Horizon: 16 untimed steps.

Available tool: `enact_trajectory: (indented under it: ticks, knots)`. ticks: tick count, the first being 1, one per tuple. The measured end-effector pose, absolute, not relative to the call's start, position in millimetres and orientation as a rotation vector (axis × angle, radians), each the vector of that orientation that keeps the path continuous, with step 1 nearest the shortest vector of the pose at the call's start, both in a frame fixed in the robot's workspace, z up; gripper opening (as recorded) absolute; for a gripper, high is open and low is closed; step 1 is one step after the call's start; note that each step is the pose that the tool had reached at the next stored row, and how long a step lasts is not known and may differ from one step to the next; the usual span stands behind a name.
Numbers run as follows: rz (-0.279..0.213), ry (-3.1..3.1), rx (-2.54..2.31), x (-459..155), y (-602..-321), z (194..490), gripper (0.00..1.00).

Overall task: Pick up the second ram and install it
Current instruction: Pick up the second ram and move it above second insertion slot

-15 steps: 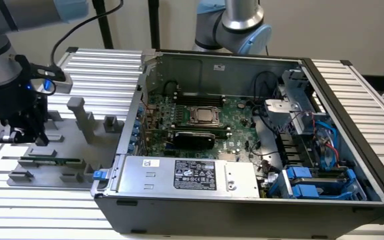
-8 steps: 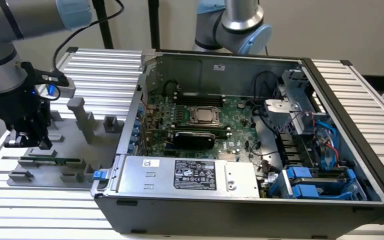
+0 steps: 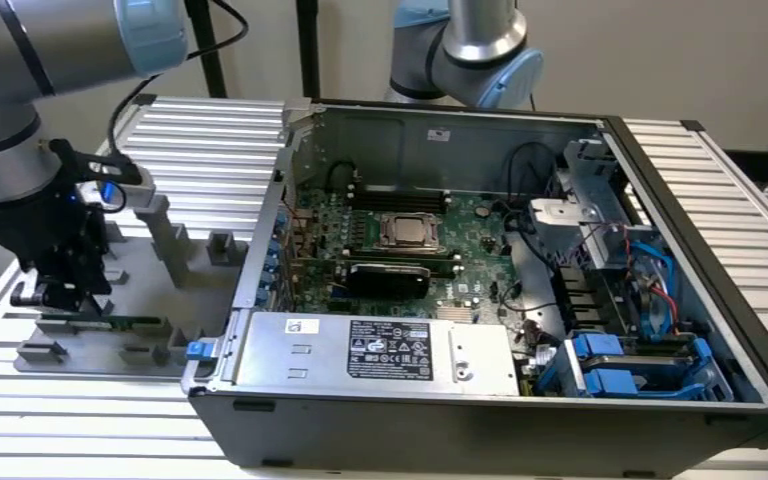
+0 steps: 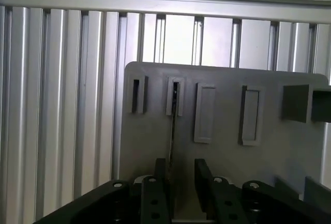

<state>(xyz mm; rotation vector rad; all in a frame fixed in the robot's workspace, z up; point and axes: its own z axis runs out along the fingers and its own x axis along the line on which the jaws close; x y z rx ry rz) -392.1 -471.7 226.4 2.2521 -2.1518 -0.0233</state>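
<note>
Gripper (image 3: 71,298) (image 4: 181,175) sits low over the gray fixture plate (image 3: 171,300) (image 4: 150,141) on the slatted aluminium table (image 3: 91,420), at the exterior view's left of the open computer case (image 3: 491,425). Its jaws stand partly open and straddle the second ram (image 3: 107,323) (image 4: 172,125), which stands on edge in a slot of the plate. One of the fingers (image 4: 159,175) is just beside the stick and a gap shows at the other, so nothing is clamped.
</note>
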Motion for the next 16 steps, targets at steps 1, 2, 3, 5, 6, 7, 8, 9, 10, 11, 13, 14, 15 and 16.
enact_trajectory:
  ticks: [1, 2, 3, 5, 6, 7, 8, 9, 10, 11, 13, 14, 15, 16]
  knots:
    - [-0.023, -2.152, 2.252, -392, -472, 225, 1.0]
    - [-0.023, -2.152, 2.252, -392, -472, 223, 1.0]
    - [-0.023, -2.152, 2.252, -392, -472, 221, 1.0]
    - [-0.023, -2.152, 2.252, -392, -472, 218, 1.0]
    - [-0.023, -2.152, 2.252, -392, -473, 216, 1.0]
    - [-0.023, -2.152, 2.252, -392, -473, 215, 1.0]
    - [-0.023, -2.152, 2.252, -392, -473, 213, 1.0]
    - [-0.023, -2.152, 2.252, -392, -473, 212, 1.0]
    - [-0.023, -2.152, 2.252, -392, -473, 211, 1.0]
    - [-0.023, -2.152, 2.252, -392, -473, 210, 1.0]
    - [-0.023, -2.152, 2.252, -392, -473, 208, 1.0]
    - [-0.023, -2.152, 2.252, -392, -473, 207, 1.0]
    - [-0.023, -2.153, 2.251, -392, -473, 206, 1.0]
    - [-0.023, -2.153, 2.251, -392, -473, 205, 1.0]
